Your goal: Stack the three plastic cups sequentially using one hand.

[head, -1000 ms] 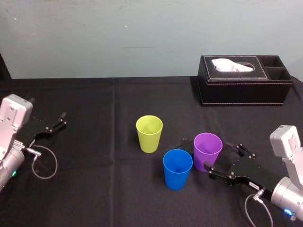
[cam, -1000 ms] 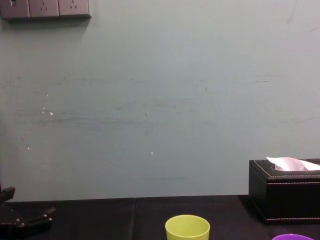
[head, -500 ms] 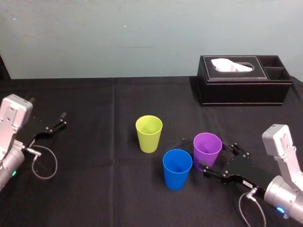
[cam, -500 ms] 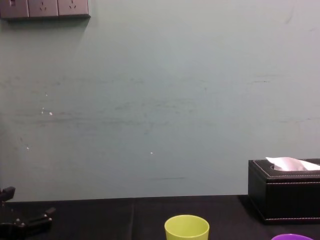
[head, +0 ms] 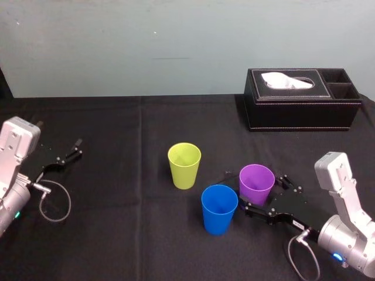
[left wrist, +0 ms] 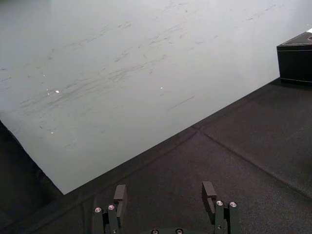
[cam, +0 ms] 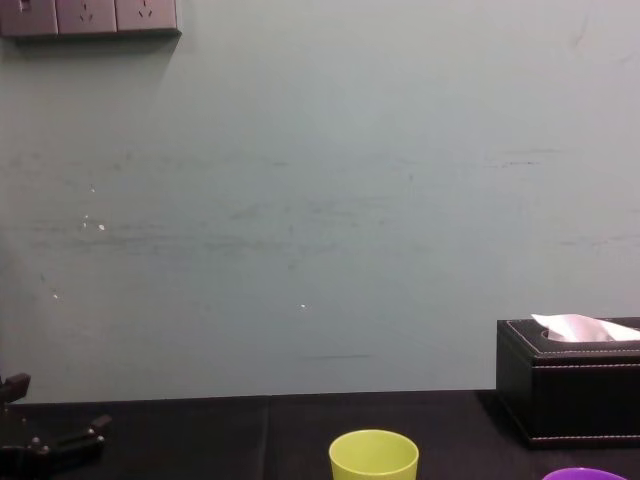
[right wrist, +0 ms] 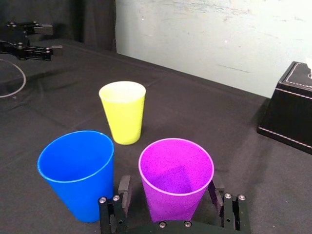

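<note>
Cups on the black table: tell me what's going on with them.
The right gripper is open with a finger on each side of the purple cup, not yet closed on it. The blue cup stands close beside it, the yellow-green cup farther back; all three are upright and unstacked. The left gripper sits open, parked far to the left.

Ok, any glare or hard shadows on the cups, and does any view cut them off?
Head view: even light, no glare; the yellow-green tapered plastic cup, blue plastic cup and purple plastic cup cast barely any shadow on the black tablecloth. Right wrist view: the purple cup's inside is shaded, the right hand open around it. Chest view: the lower edge crops the yellow-green and purple cups.
</note>
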Motion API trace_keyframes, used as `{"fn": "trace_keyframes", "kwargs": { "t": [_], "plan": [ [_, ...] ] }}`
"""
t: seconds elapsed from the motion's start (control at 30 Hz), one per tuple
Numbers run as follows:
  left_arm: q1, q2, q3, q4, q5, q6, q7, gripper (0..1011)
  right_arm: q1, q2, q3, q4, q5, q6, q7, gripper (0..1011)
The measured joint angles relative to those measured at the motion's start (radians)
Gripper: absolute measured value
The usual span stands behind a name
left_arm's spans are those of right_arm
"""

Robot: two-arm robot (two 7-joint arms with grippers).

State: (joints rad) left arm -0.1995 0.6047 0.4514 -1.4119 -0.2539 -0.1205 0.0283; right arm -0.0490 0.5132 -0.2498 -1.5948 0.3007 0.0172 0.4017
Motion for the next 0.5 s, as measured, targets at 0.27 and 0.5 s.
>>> {"fn": "trace_keyframes", "kwargs": {
  "t": [0.27,0.5],
  "plan": [
    [0.000,0.000,0.000,0.000,0.000,0.000,0.000,1010,0.013,-0.016,-0.006,0.016,-0.037,-0.020,-0.025,1004],
    [0.000,0.000,0.000,0.000,0.000,0.000,0.000,1010,0.011,-0.014,-0.005,0.015,-0.033,-0.018,-0.024,991]
  ]
}}
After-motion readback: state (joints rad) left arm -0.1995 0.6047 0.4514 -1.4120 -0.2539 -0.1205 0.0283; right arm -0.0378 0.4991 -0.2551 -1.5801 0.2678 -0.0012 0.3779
